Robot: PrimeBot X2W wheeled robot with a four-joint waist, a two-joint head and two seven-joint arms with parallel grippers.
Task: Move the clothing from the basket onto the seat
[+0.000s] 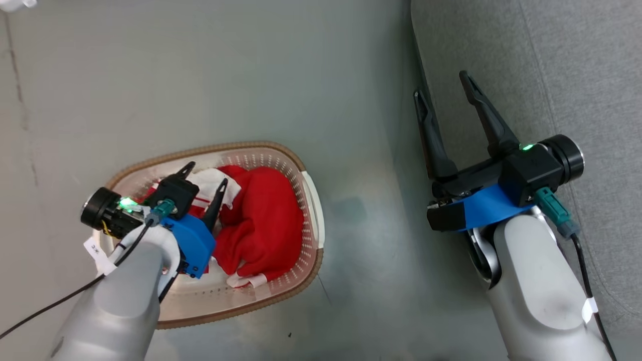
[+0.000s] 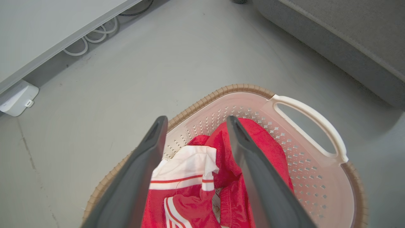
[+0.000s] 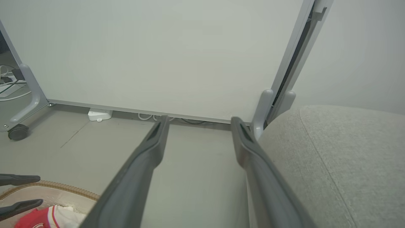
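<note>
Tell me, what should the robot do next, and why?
Probably lower the left gripper into the basket and close it on the clothing. The gripper hangs open right over the clothing, holding nothing. Both garments lie in the basket, and none is on the part of the seat in view.

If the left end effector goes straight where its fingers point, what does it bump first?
Probably the red clothing heaped in the basket; the open left end effector aims down into it, though depth is hard to judge.

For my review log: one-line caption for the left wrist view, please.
Open left end effector poised over red fabric garments inside a brown-rimmed cream perforated plastic basket.
</note>
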